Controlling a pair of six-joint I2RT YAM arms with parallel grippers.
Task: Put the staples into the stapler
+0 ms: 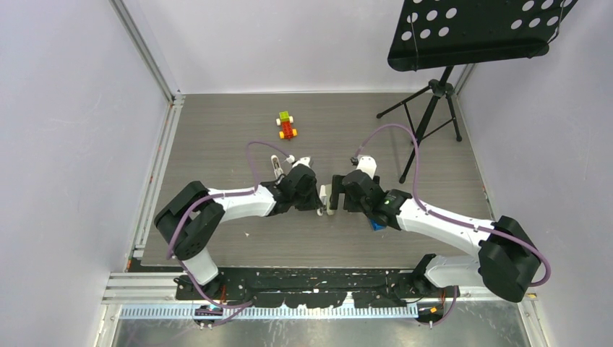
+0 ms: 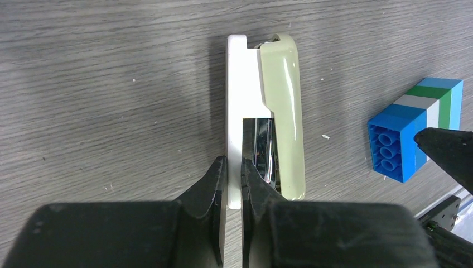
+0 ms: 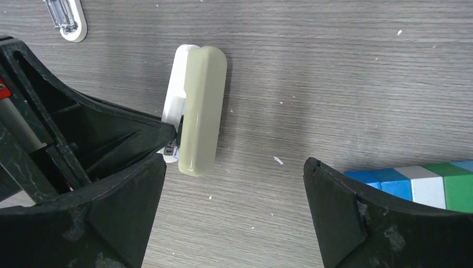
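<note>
Between the fingertips of the left gripper (image 2: 233, 163) sat the thin white side wall of the slim bar stapler (image 2: 281, 111), a glossy grey-beige top over a white body. The two black fingers (image 2: 215, 181) were pinched together on that wall with only its thickness between them, near the end of the stapler closest to the wrist. Shiny metal showed in the gap between the white wall and the grey-beige top.

The stapler lay on the grey wood-grain tabletop (image 1: 217, 130), roughly at its middle and directly between the two arms. The right gripper (image 3: 234, 167) hung just beside the stapler on the other side, its broad black fingers (image 3: 357, 218) spread wide apart and gripping nothing, with bare table between them.

Just right of that gripper lay a block of blue, white and green plastic bricks (image 2: 415, 131), apart from the stapler. On the left arm's side, a small white oval piece with bright metal on it (image 3: 70, 17) lay on the table. Farther back stood a little toy car of green, red and yellow bricks (image 1: 287, 125), and a black perforated music stand (image 1: 470, 32) rose over the far right corner.
</note>
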